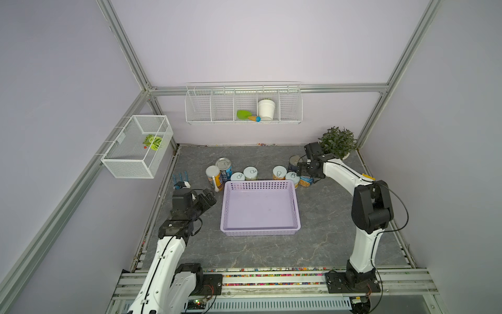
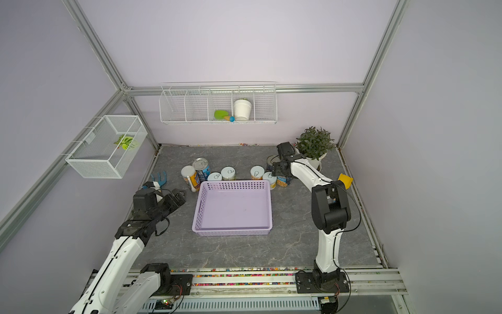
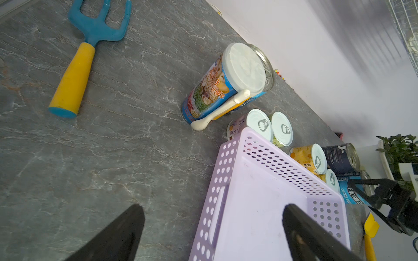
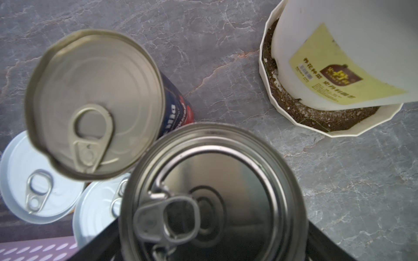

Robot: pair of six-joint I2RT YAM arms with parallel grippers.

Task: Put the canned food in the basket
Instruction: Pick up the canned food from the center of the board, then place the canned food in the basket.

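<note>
Cans in a row behind basket, potted plant back right

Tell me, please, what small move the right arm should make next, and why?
Probably close the right pincer on the can. Its fingers stand on either side of that can, which is outside the basket, and the basket holds no cans yet. Whether the jaws press the can now is unclear, so a firm squeeze should come before any lift.
</note>
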